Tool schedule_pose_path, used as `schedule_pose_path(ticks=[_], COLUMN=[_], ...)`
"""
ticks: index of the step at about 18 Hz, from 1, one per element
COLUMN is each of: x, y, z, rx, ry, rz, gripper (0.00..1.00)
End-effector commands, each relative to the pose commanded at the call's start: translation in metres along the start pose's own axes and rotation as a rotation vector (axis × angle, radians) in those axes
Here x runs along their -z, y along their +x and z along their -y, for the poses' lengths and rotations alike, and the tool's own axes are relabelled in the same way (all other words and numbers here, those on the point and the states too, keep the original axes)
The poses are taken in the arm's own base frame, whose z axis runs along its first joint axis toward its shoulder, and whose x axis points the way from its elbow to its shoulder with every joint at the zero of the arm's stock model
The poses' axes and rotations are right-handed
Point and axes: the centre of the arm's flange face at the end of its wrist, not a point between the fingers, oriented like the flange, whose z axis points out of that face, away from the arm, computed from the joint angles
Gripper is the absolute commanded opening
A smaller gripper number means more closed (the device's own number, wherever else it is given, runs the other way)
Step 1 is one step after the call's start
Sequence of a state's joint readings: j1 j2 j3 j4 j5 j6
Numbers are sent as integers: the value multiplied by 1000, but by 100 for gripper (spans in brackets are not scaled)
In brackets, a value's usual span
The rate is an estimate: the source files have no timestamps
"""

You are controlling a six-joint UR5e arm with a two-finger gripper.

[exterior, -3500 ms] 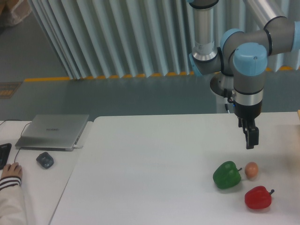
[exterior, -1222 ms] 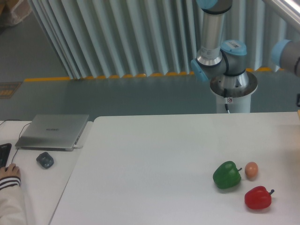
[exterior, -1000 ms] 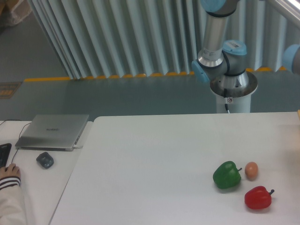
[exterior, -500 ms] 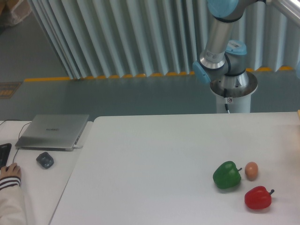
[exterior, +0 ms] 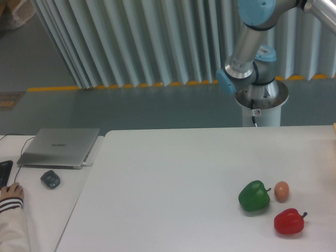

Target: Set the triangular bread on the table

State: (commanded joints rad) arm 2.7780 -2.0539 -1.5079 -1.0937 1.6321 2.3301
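Observation:
The large white table (exterior: 173,178) fills the lower middle and right of the camera view. The triangular bread is out of view. My gripper is out of view too: only the arm's base (exterior: 261,97) and lower links (exterior: 247,39) show behind the table's far edge, with the rest of the arm leaving the frame at the upper right.
A green pepper (exterior: 254,196), a small tan egg (exterior: 281,190) and a red pepper (exterior: 289,221) lie at the table's right front. A smaller white desk on the left holds a grey laptop (exterior: 59,147) and a mouse (exterior: 50,179). A person's hand (exterior: 10,192) rests there.
The arm has swung to the right, taking the wrist and gripper out of the frame. The peppers and egg have not moved.

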Motion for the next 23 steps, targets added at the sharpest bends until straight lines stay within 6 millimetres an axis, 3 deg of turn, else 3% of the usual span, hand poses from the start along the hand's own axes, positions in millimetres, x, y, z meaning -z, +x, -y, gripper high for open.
schedule_pose_path(ticks=[1,2,4,6,7,10,13,20,23], x=[-3,-4,-5,-5,-4,4,13,55,79], y=[0,0,-1,-1,0,-2,-2,6,13], z=[0,0,1,1,1,0,1,2,17], rx=[-5,-5,-1,12,25,66,72,77,81], ry=[3,4,5,5,4,-3,-3,49,142], rz=[-3,-4,-8,-10,-9,-3,-3,-35,-21], gripper=[100,92,63,45,44,27,24,24,24])
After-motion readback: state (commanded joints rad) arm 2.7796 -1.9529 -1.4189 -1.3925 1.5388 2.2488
